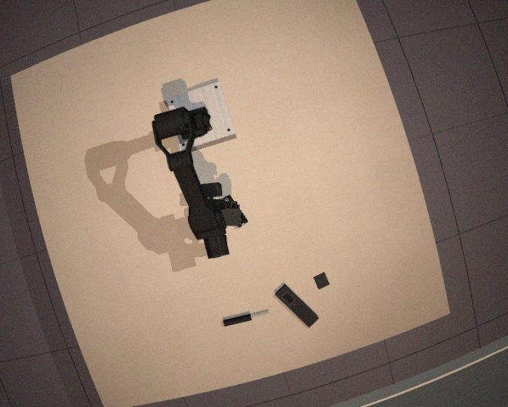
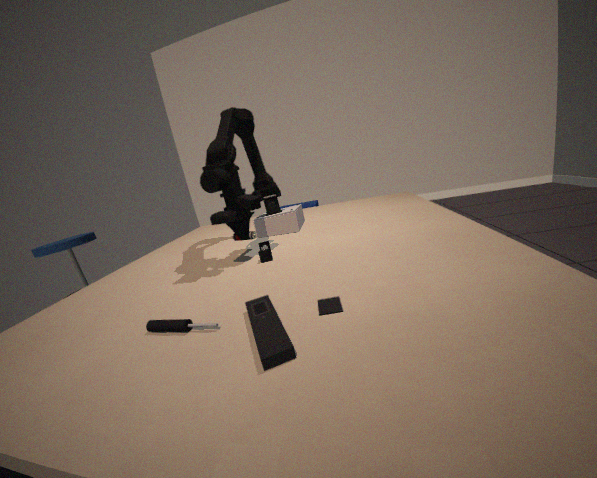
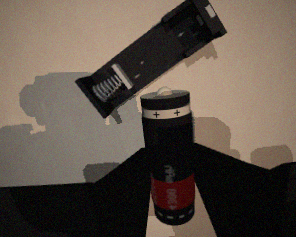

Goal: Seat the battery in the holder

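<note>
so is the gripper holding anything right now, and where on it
Yes: the gripper is shut on the battery, gripping its lower red-banded part, with the plus end tipped toward the wrist camera.

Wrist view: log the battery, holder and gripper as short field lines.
battery: held in the gripper, terminal end with plus marks tipped toward the camera
holder: lying on the table beyond the battery, diagonal, open and unfilled
spring: at the holder's lower-left end
alignment: battery not yet parallel to the holder
seated: no

A black jointed arm [image 1: 188, 174] reaches from a pale grey base plate [image 1: 214, 109] across the tan table top [image 1: 333, 152]. Near the front edge lie a black-handled screwdriver [image 1: 242, 317], a long black box [image 1: 295, 304] and a small black square [image 1: 321, 280].
</note>
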You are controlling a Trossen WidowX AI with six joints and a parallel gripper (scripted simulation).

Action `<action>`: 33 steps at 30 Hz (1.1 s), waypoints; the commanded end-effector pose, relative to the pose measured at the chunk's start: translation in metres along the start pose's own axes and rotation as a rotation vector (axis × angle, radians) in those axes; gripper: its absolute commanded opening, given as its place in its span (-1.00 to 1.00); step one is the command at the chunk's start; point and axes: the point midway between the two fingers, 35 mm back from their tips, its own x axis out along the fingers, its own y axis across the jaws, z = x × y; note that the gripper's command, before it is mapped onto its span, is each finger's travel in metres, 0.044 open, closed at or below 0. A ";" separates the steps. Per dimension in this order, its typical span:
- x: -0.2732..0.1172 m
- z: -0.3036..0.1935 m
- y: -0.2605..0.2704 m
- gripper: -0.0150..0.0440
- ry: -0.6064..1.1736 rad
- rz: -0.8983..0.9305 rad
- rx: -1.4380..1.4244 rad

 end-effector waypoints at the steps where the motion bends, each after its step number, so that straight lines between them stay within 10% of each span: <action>1: -0.004 0.010 -0.001 -0.21 -0.007 -0.003 0.174; 33: -0.013 0.056 0.005 -0.21 -0.023 -0.012 1.076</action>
